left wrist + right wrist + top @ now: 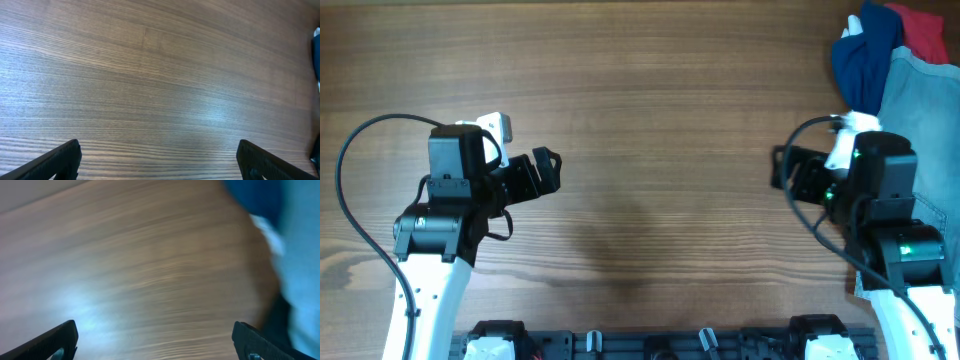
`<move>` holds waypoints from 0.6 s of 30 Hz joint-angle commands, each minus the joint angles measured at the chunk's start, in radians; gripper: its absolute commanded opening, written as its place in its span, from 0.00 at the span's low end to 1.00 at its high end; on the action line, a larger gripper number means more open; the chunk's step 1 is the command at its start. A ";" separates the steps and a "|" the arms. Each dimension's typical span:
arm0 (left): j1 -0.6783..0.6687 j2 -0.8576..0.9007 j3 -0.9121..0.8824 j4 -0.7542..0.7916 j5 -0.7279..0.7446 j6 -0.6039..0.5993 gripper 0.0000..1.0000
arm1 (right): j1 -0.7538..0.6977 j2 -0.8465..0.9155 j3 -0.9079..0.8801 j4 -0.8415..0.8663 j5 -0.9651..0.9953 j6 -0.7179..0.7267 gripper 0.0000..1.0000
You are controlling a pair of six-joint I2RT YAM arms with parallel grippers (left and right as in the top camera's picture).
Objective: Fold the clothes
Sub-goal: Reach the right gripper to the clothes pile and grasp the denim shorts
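The light blue denim shorts lie at the right edge of the table, partly under my right arm; they show blurred at the right of the right wrist view. My right gripper is open and empty over bare wood just left of the shorts, its fingers wide apart in the right wrist view. My left gripper is open and empty over bare wood at the left, far from the shorts; its fingers are spread in the left wrist view.
A dark navy garment, a red one and a white piece are heaped at the far right corner, above the shorts. The wooden table stretches between the arms.
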 commanded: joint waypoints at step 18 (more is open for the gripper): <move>-0.005 -0.050 0.023 0.004 0.009 0.005 1.00 | -0.825 0.236 0.023 -0.075 0.216 0.065 0.95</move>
